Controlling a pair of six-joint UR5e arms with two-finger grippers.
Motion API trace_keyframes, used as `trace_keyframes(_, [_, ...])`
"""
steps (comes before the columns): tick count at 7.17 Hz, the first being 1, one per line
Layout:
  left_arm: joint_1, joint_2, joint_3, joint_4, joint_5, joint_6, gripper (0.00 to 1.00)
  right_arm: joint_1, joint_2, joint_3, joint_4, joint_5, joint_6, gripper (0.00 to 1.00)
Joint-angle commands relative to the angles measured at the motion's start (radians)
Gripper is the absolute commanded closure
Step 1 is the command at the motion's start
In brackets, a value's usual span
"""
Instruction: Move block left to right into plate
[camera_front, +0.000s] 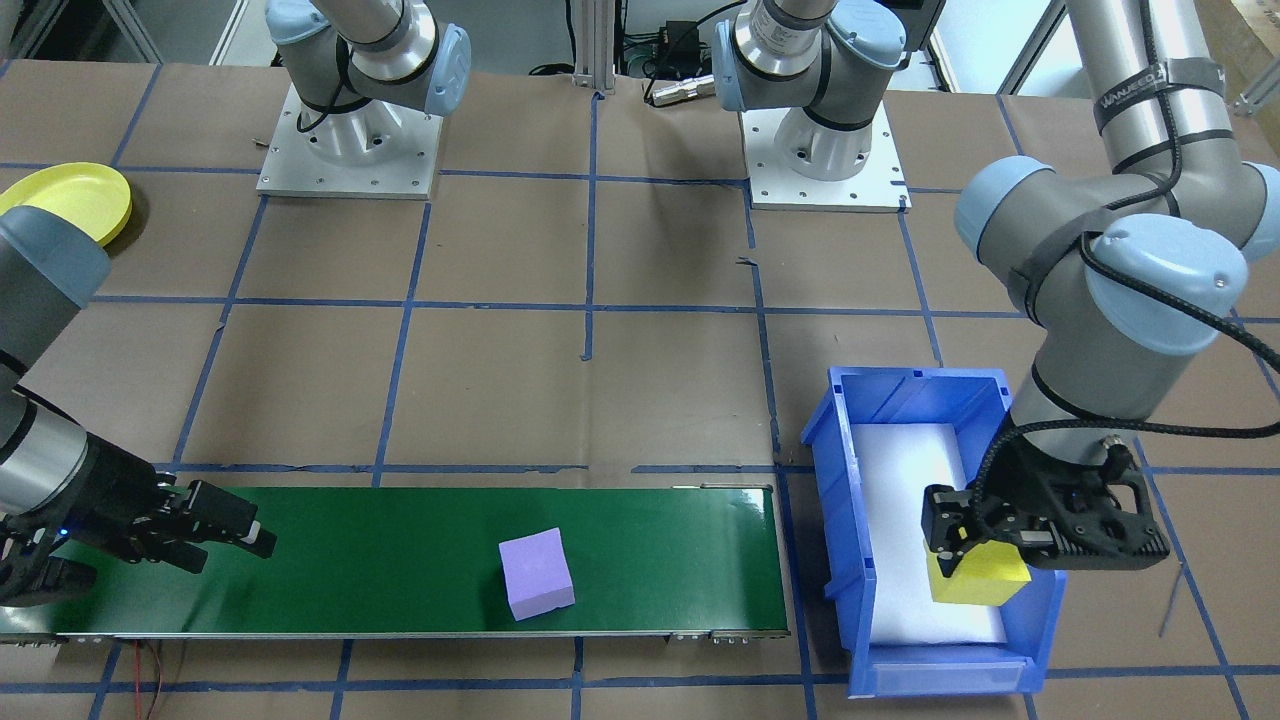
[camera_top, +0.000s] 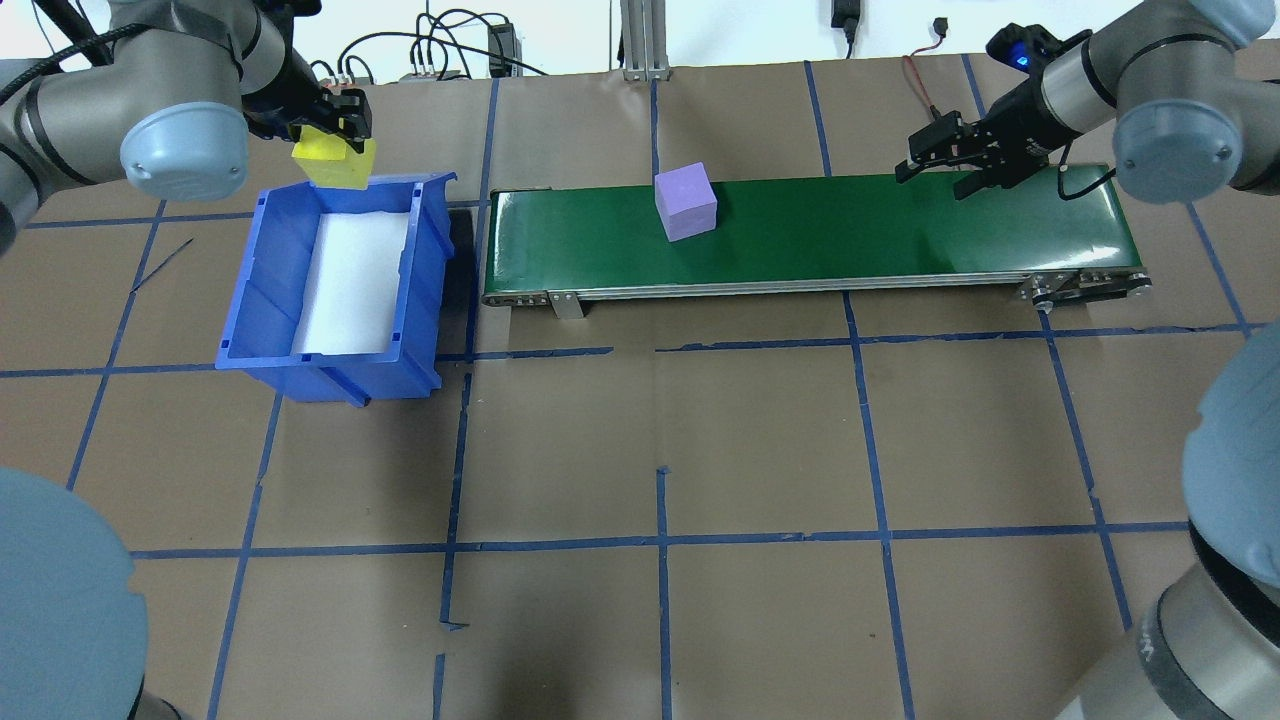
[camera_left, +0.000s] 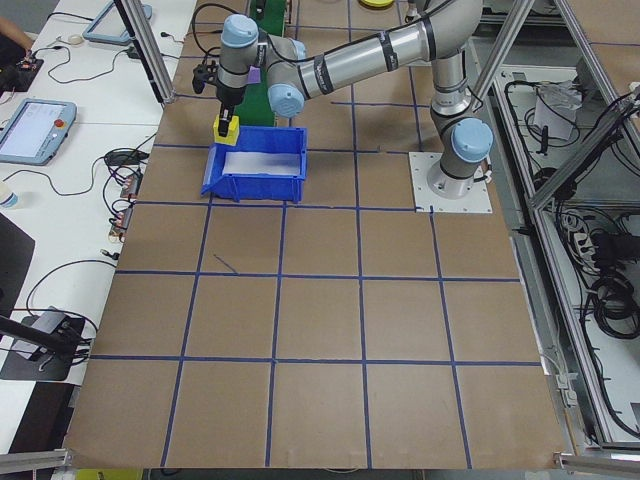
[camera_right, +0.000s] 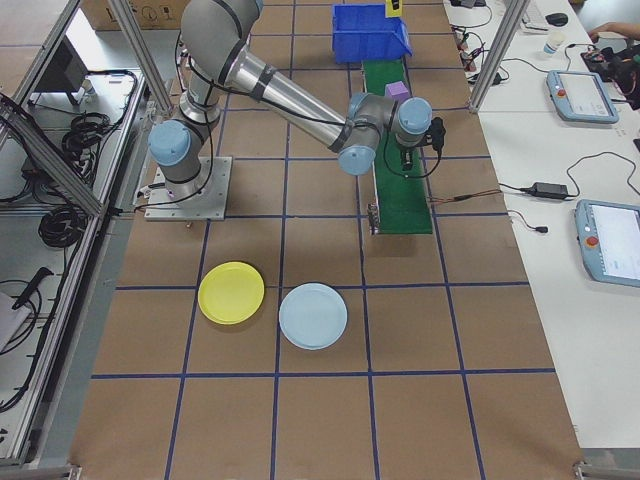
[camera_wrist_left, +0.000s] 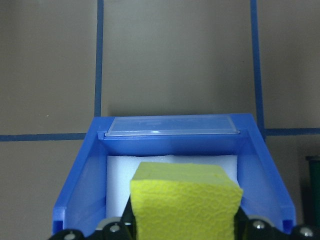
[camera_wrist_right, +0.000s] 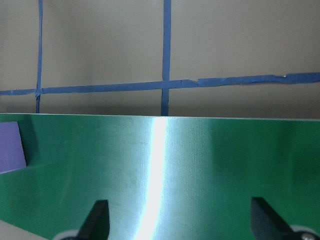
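Left gripper (camera_front: 975, 560) fingers clamp yellow block (camera_front: 978, 581) above bin (camera_front: 838, 520) end wall; right gripper (camera_top: 925, 160) fingers spread empty over belt (camera_top: 900, 225) end.

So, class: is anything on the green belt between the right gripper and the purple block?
Nothing visible. The purple block sits alone mid-belt on the conveyor, and the right gripper hovers open over the belt's far end. The stretch of belt between them is bare in the overhead and right wrist views.
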Motion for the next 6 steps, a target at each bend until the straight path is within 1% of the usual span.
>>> trace_keyframes(1, [-0.101,0.005,-0.016,-0.009,0.0,-0.127,0.51,0.0,0.011,0.01,-0.043,0.003,0.003,0.0])
trace_keyframes(3, [-0.197,-0.012,-0.037,-0.008,-0.002,-0.16,0.51,0.0,0.011,0.011,-0.043,0.003,0.003,0.0])
trace_keyframes(4, [-0.212,-0.036,-0.039,0.0,-0.005,-0.199,0.51,0.0,0.011,0.014,-0.043,0.003,0.003,0.0])
trace_keyframes(5, [-0.241,-0.065,-0.039,0.007,-0.034,-0.209,0.51,0.0,0.011,0.015,-0.043,0.003,0.003,0.0])
trace_keyframes(6, [-0.252,-0.094,-0.038,0.012,-0.038,-0.211,0.5,0.0,0.011,0.015,-0.043,0.003,0.003,0.0])
